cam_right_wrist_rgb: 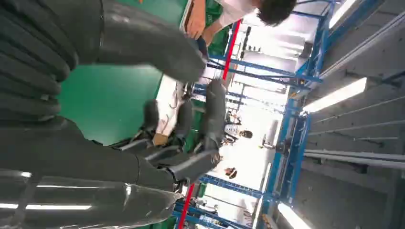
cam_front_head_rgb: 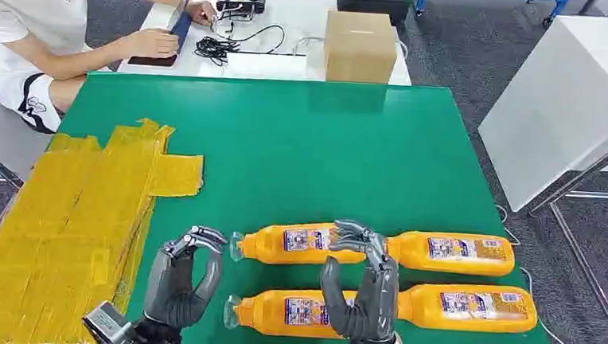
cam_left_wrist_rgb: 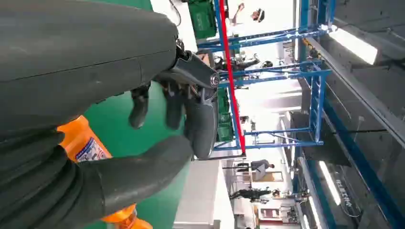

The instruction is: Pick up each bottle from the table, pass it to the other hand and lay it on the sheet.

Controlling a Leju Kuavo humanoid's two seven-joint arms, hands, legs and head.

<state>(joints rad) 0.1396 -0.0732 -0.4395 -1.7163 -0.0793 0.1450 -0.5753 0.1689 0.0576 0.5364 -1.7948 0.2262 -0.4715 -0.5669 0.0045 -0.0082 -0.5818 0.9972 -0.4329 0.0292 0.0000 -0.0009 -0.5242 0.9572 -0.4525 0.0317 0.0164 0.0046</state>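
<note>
Several orange bottles with labels lie on their sides in two rows near the front of the green table [cam_front_head_rgb: 310,148]: back left bottle [cam_front_head_rgb: 296,244], back right bottle [cam_front_head_rgb: 454,253], front left bottle [cam_front_head_rgb: 280,311], front right bottle [cam_front_head_rgb: 472,307]. My left hand [cam_front_head_rgb: 186,280] hovers just left of their caps, fingers arched and apart, holding nothing. My right hand [cam_front_head_rgb: 363,291] stands upright over the middle of the rows, fingers curled, empty. The yellow sheet [cam_front_head_rgb: 66,221] covers the table's left side. In the left wrist view my left hand [cam_left_wrist_rgb: 143,95] is beside an orange bottle [cam_left_wrist_rgb: 79,140].
A cardboard box [cam_front_head_rgb: 359,46] stands at the far edge. A person [cam_front_head_rgb: 38,28] sits at the back left, hands on a white table [cam_front_head_rgb: 275,62] with cables. A white block [cam_front_head_rgb: 560,100] stands off to the right. The table's middle is bare green.
</note>
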